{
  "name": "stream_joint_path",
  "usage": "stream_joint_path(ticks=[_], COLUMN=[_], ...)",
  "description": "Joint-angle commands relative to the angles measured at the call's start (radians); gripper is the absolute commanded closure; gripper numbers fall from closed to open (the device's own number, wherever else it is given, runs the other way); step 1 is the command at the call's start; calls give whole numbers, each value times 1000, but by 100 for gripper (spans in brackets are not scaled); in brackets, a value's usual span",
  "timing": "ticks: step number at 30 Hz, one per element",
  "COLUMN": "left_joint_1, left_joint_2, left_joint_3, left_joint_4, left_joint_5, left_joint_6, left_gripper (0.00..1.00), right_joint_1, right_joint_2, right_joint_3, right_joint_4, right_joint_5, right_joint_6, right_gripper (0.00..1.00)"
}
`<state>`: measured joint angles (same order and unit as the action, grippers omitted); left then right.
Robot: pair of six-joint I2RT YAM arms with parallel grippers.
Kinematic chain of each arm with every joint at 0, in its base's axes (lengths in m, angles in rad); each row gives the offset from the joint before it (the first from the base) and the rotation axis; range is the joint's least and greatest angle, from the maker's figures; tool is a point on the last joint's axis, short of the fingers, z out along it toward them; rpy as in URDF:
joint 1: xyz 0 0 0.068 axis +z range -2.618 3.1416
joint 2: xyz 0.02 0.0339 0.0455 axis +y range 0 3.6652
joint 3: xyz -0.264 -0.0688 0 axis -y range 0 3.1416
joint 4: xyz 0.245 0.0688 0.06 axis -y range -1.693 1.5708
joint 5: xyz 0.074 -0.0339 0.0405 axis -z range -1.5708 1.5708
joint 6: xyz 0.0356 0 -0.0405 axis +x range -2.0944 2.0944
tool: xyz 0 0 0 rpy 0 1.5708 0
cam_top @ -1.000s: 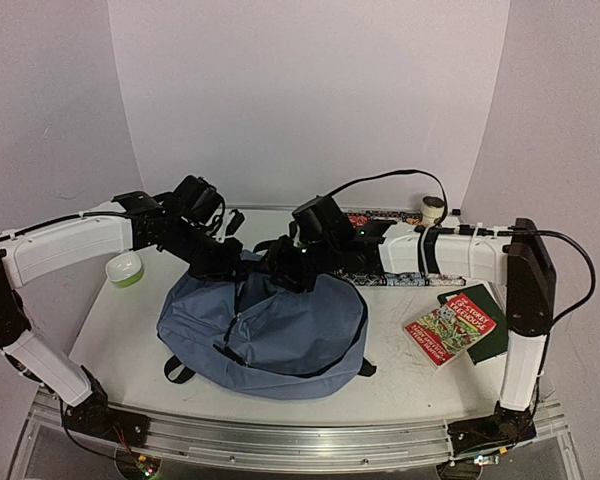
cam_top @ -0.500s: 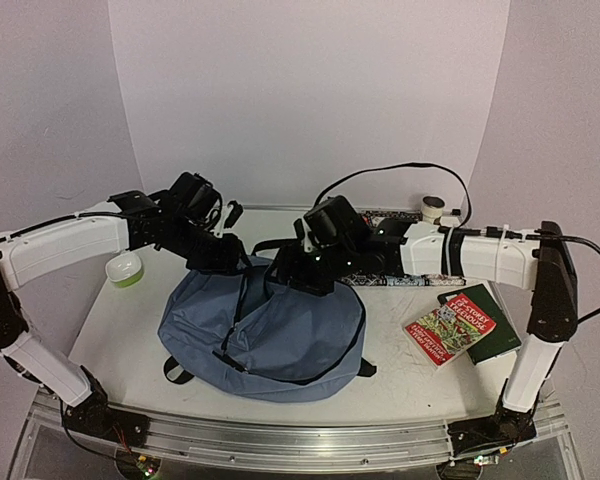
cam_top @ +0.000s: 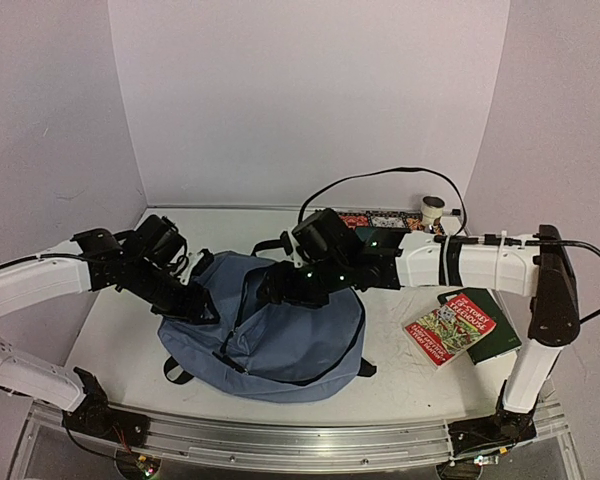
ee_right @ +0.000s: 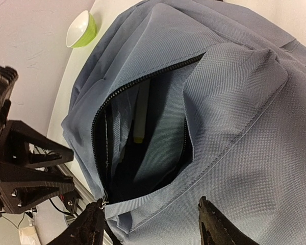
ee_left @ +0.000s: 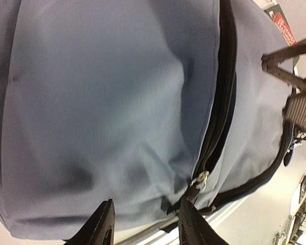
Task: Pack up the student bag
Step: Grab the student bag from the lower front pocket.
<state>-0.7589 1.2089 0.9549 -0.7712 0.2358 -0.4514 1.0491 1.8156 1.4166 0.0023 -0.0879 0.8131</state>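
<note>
Left tool [ee_left: 147, 205] just let go: jaws now apart, nothing between them. I've pulled that arm back from the far side of the student bag [cam_top: 280, 335] to its left edge. Right tool [ee_right: 150, 208] has spread wider too, jaws apart, empty, above the bag's main zip [ee_right: 143, 77]. Bag lies mid-tabletop [cam_top: 115, 340], mouth gaping. Books [cam_top: 450, 328] right of the bag aren't packed. Opening isn't done, back to the zip next.
</note>
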Motion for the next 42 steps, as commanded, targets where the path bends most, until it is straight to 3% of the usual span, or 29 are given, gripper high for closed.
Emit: stream_joint_path(ticks=[1, 12, 21, 30, 35, 42], left_joint_1=[-5, -182, -186, -188, -188, -188], left_joint_2=[-60, 44, 112, 146, 159, 143], left_joint_3=[-39, 7, 20, 34, 40, 112], left_joint_4=[-5, 5, 24, 74, 74, 68], left_joint_5=[79, -71, -129, -87, -92, -189], left_joint_6=[-33, -58, -31, -18, -6, 21], left_gripper=[58, 64, 72, 84, 99, 100], right_joint_1=[11, 19, 24, 26, 31, 36], right_joint_2=[6, 26, 33, 44, 45, 44], right_joint_3=[-1, -3, -3, -2, -6, -8], right_joint_4=[-26, -26, -23, -22, -18, -10], right_joint_5=[43, 62, 66, 64, 64, 67], right_joint_6=[-29, -36, -48, -60, -73, -119], right_gripper=[36, 36, 36, 37, 36, 36])
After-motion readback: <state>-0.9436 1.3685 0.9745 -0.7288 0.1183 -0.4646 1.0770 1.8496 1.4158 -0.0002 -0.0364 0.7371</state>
